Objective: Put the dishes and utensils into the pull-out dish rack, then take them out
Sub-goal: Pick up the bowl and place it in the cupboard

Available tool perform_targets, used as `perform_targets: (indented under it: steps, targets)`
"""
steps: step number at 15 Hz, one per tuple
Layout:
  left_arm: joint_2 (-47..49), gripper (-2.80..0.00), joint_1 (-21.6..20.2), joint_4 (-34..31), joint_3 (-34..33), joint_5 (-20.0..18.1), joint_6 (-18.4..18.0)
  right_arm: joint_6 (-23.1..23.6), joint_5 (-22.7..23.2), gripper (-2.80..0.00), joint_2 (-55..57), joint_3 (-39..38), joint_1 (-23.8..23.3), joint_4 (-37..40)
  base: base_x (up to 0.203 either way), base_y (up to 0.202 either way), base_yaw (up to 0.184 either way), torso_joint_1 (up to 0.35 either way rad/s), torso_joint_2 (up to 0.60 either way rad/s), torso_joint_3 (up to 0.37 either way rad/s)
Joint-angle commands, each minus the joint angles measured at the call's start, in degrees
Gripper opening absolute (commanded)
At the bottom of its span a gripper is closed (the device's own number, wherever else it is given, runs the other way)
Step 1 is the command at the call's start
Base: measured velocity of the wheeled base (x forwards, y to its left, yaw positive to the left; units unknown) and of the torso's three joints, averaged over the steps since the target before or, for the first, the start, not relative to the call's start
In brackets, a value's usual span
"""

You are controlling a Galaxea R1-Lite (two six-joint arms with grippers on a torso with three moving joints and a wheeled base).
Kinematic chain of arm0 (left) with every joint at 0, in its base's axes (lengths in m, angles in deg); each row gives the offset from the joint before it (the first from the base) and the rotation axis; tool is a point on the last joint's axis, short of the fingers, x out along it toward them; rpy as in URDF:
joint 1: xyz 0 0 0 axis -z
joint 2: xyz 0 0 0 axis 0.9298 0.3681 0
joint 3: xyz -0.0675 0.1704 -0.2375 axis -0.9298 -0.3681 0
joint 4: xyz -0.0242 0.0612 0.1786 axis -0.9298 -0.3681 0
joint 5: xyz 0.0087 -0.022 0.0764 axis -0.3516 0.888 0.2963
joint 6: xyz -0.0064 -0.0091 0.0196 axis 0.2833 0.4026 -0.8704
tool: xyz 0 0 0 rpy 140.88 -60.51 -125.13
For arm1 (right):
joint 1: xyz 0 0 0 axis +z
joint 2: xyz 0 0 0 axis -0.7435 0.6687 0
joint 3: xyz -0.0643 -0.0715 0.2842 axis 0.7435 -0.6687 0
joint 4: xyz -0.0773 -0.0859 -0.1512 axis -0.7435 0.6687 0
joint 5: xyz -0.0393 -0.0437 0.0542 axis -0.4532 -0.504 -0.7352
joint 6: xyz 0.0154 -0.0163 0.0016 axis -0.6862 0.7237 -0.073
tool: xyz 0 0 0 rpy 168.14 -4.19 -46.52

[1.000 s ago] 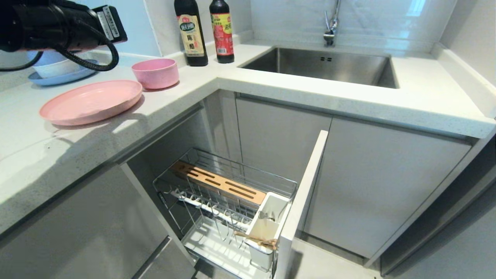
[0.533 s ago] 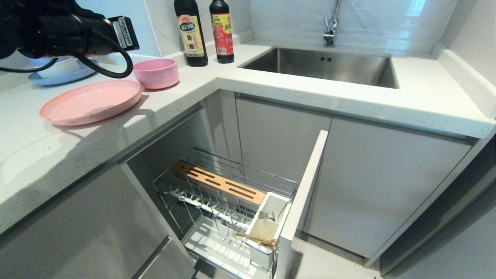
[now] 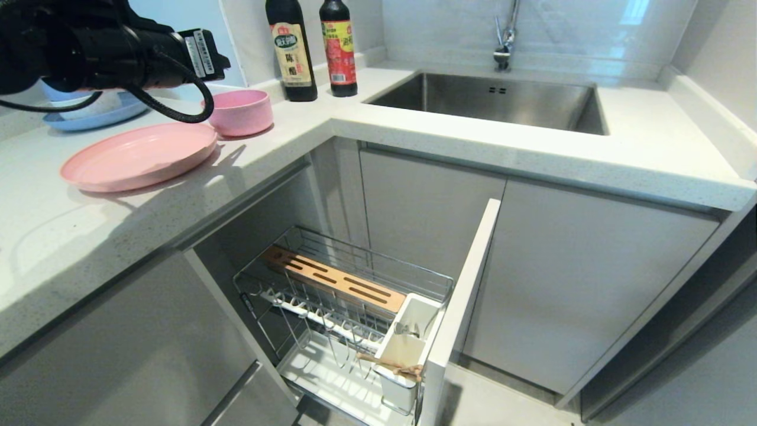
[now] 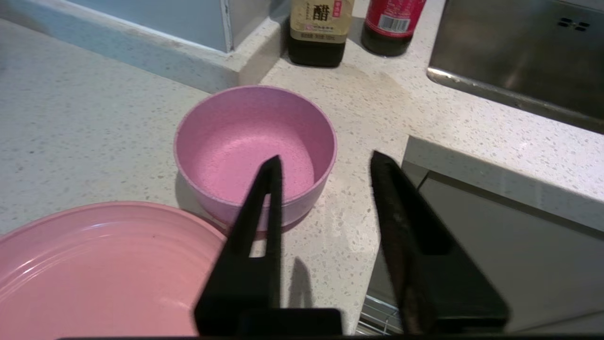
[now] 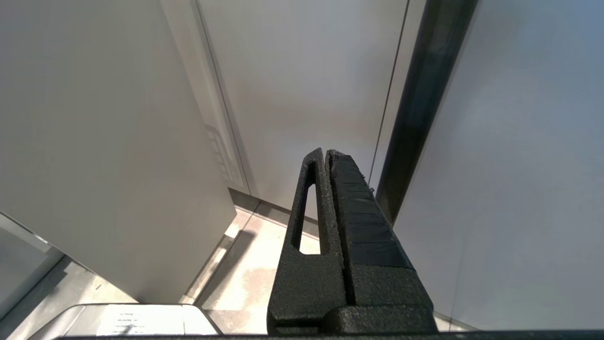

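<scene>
Left arm [image 3: 89, 44] in the upper left of the head view, reaching in from the frame's left edge and lying nearly level, black and bulky, with a black cable looping beneath the wrist. White label stickers on the wrist housing facing the camera. Left gripper [image 4: 325, 163] at the centre of its own wrist view, two black tapered fingers [image 4: 264, 208] parted with a clear gap between the tips, nothing held. Right gripper [image 5: 325, 153] rising from the bottom centre of its wrist view, fingers pressed flat together, empty. Right arm absent from the head view.
</scene>
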Motion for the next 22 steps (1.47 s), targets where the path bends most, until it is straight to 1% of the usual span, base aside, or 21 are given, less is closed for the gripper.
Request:
perform_targets:
  steps: [1,3,7,9,12,14,22]
  targets:
    - [0.5,0.00,0.5,-0.2,0.0,-0.9,-0.1,0.0,0.0,-2.80,0.0,-0.1,0.0,0.0,0.000,0.000,0.000,0.000,0.00,0.000]
    - [1.3,0.00,0.5,-0.2,0.0,-1.2,-0.5,0.0,0.0,-2.80,0.0,-0.1,0.0,0.0,0.000,0.000,0.000,0.000,0.00,0.000]
    - [2.3,0.00,-0.3,-0.5,0.0,-1.3,-4.0,0.0,0.0,-2.80,0.0,-0.1,0.0,0.0,0.000,0.000,0.000,0.000,0.00,0.000]
    - [3.3,0.00,-1.1,-1.9,0.0,-1.3,-6.0,0.0,0.0,-2.80,0.0,-0.1,0.0,0.0,0.000,0.000,0.000,0.000,0.00,0.000]
    - [4.4,0.00,-2.0,-2.2,0.1,-1.8,-6.8,0.0,0.0,-2.80,0.0,-0.1,0.0,0.0,0.000,0.000,0.000,0.000,0.00,0.000]
    - [5.1,0.00,-2.5,-2.1,0.1,-2.1,-8.3,0.0,0.0,-2.80,0.0,-0.1,0.0,0.0,0.000,0.000,0.000,0.000,0.00,0.000]
    - [7.0,0.00,-2.4,-1.7,0.1,-2.2,-8.8,0.0,0.0,-2.80,0.0,-0.1,0.0,0.0,0.000,0.000,0.000,0.000,0.00,0.000]
